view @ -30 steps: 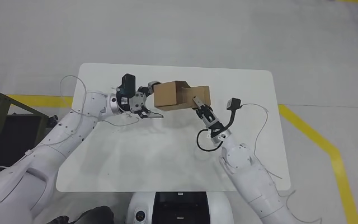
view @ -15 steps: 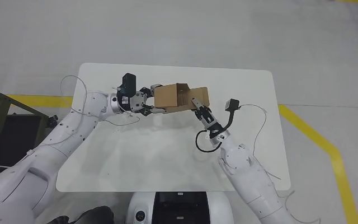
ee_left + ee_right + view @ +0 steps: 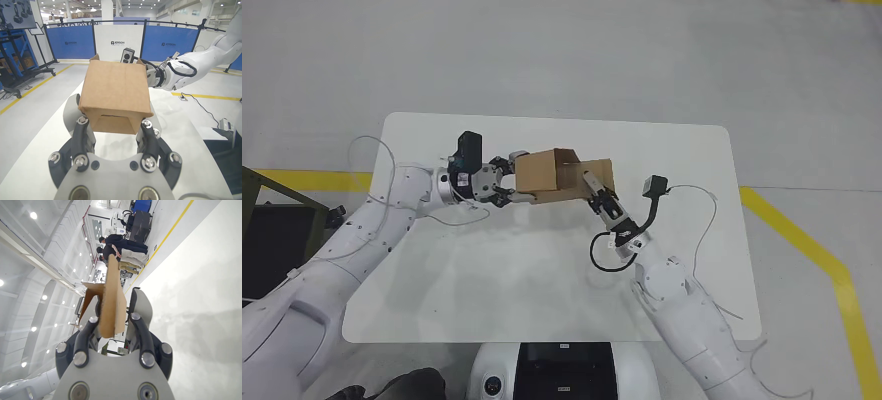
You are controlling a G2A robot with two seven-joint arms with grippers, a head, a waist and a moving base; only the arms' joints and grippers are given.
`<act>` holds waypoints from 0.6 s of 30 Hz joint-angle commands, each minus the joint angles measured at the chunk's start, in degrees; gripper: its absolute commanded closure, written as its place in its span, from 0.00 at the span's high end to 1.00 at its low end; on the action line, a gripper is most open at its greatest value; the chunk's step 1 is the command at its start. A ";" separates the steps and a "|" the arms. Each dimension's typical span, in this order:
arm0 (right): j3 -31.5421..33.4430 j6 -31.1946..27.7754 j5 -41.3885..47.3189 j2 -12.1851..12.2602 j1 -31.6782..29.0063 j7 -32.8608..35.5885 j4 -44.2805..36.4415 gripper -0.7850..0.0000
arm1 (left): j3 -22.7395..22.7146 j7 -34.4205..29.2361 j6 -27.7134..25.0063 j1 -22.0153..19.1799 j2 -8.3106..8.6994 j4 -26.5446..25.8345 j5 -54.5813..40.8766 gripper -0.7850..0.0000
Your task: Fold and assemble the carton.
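Top view: over the last second the left gripper (image 3: pixel 504 184) has stayed almost in place and closed its jaws on the carton's near end. They were spread wide and are now narrower, though still apart. The right gripper (image 3: pixel 592 188) is opening to let go of the flap at the far end, and the carton has stayed about where it was. The carton sits over the rear middle of the worktop (image 3: pixel 542 290), lying on its side.

Left wrist view: the carton's open end faces me, one jaw on each side wall. The pads look to be right at the cardboard, pressing on it. The box reads as squared up into a tube, with the end flaps not yet folded shut.

Right wrist view: the jaws are parting around the flap (image 3: pixel 113 306), which runs out edge-on from between them, with the rest of the carton beyond.

My read: the approach is finished and the box is now held at the near end by the left jaws — the right jaws are letting go of the far flap.
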 commanded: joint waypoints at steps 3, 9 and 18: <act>0.46 -0.03 0.55 -0.06 0.09 0.22 -0.04 1.00 | 0.32 0.00 0.00 -0.18 0.38 0.66 -0.17 0.45; 3.75 -3.62 4.18 0.64 -0.57 5.49 -0.71 1.00 | 1.04 0.00 0.00 -0.84 0.99 2.65 1.52 0.46; 4.95 -5.24 17.38 1.54 -3.95 20.11 -5.38 1.00 | 1.21 0.00 0.00 -1.87 0.60 4.17 0.43 0.48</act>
